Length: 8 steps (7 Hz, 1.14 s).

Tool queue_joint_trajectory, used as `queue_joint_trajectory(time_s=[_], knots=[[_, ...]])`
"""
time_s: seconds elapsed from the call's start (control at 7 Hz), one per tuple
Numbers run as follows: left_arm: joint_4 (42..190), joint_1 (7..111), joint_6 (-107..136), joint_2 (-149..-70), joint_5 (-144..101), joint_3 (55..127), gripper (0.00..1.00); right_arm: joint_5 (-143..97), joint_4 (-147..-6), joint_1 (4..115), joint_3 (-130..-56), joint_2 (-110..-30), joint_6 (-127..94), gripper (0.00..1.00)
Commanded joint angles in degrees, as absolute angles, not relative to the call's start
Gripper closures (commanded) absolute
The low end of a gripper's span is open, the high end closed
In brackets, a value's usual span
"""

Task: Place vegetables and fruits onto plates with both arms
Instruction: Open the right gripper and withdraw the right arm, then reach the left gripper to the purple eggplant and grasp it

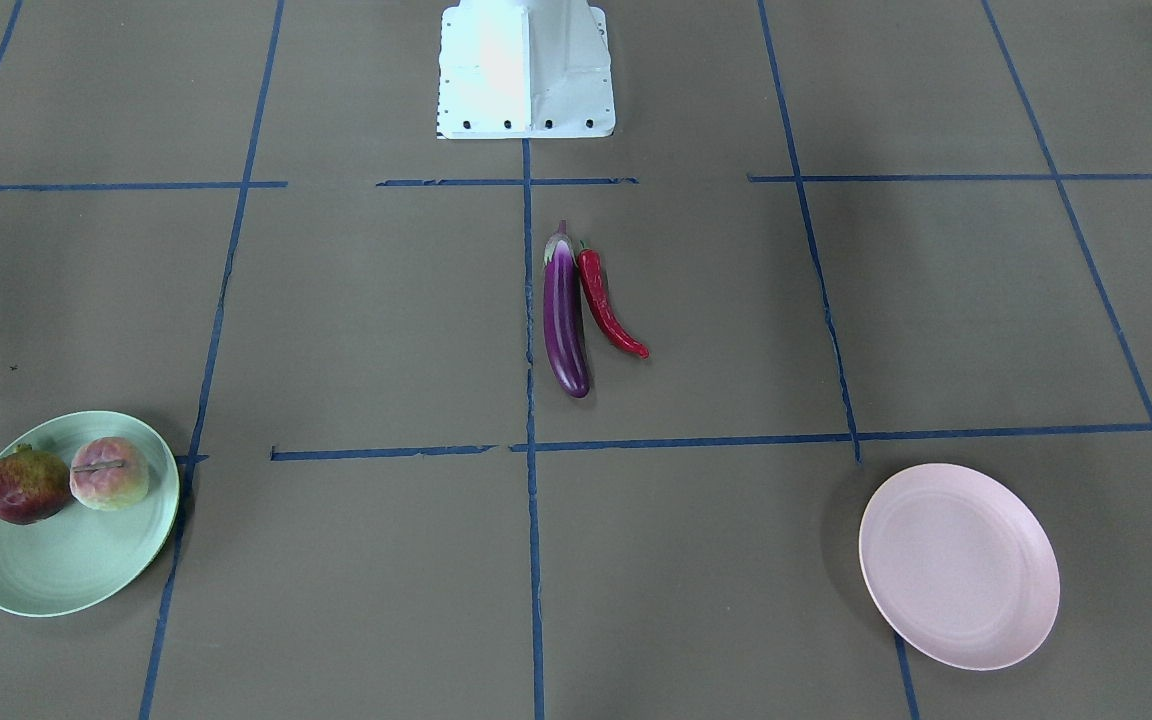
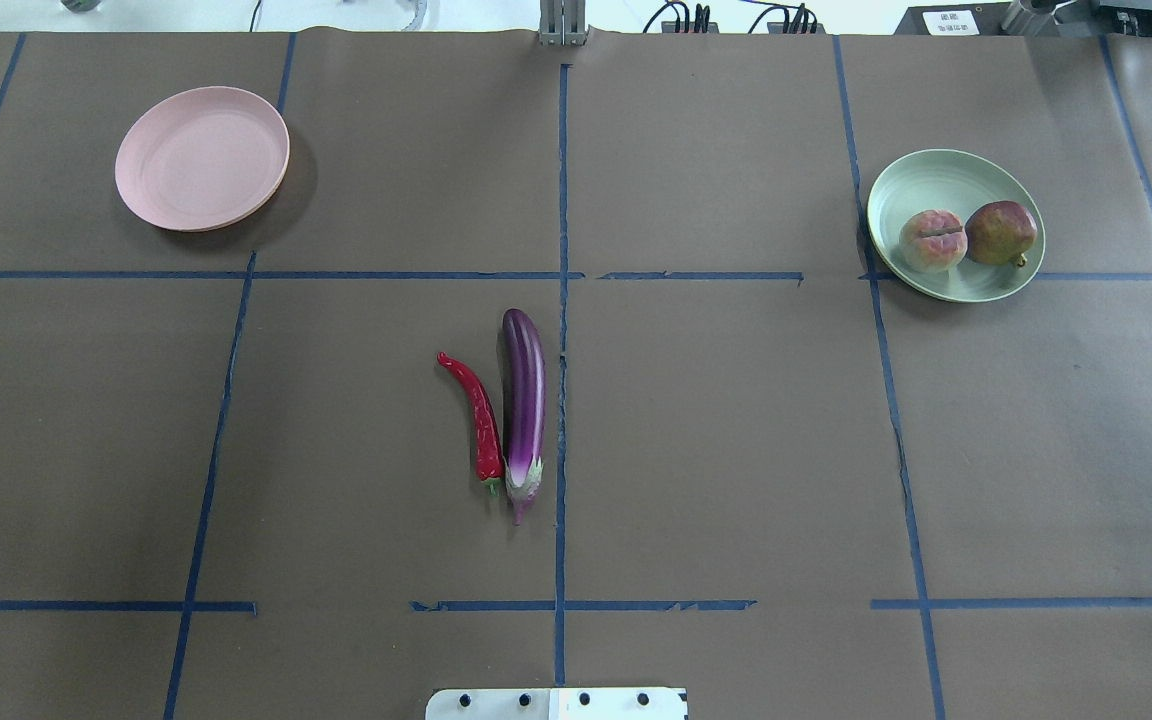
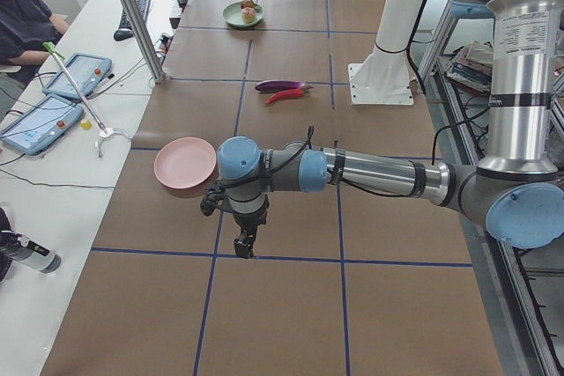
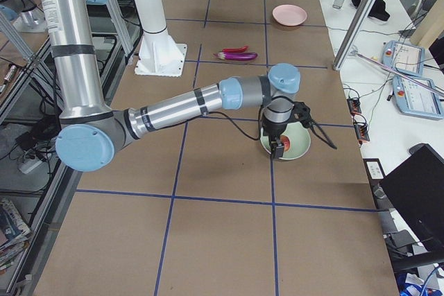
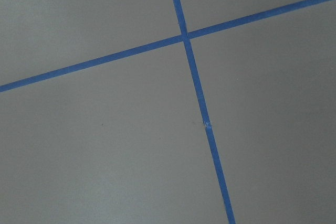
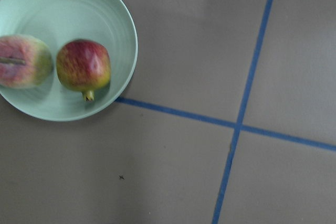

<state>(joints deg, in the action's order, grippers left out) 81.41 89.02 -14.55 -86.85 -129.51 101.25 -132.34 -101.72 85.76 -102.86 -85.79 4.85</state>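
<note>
My left gripper [image 3: 244, 242], aperture not discernible, should straddle the eggplant [image 2: 523, 390] mid-length, clear of the adjacent chili [image 2: 481, 420], bound for the pink plate [image 2: 201, 157].

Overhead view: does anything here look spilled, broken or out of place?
Nothing stands out. The pomegranate and peach sit on the green plate, the eggplant and chili lie side by side on the table, and the pink plate sits flat, holding nothing.

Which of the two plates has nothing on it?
The pink plate: it is bare, while the green plate holds the pomegranate and the peach.
</note>
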Motion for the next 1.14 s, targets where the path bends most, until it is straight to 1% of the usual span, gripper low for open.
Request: queue_joint_trajectory(time_s=[0.0,0.14,0.29,0.43,0.57,0.71,0.86,1.0], knots=[[84.09,88.86,-14.24,-89.1,-129.9,102.47,0.0,-135.96,-95.5,89.3,-103.53,-96.81,7.04,0.0],[87.42,88.77,-14.41,-89.82,-129.9,102.48,0.0,-135.97,-94.14,89.3,-103.71,-96.86,3.81,0.0],[94.06,87.99,-14.15,-91.56,-129.99,101.35,0.0,-135.97,-94.13,89.3,-103.8,-96.51,3.17,0.0],[95.17,85.02,-3.19,-91.67,-135.99,101.69,0.0,-135.97,-94.13,89.3,-103.71,-96.16,3.08,0.0],[99.71,80.64,11.54,-93.15,-138.84,102.39,0.0,-136.05,-94.13,89.3,-103.71,-96.15,3.16,0.0],[106.46,71.72,20.82,-93.77,-138.78,102.04,0.0,-136.14,-94.13,89.21,-103.8,-96.15,3.16,0.0],[110.44,64.41,30.23,-97.35,-134.43,102.3,0.0,-136.06,-94.13,89.21,-103.8,-96.07,3.16,0.0],[110.04,56.77,39.81,-100.17,-125.6,104.22,0.0,-135.97,-94.13,89.3,-103.71,-96.06,3.16,0.0]])
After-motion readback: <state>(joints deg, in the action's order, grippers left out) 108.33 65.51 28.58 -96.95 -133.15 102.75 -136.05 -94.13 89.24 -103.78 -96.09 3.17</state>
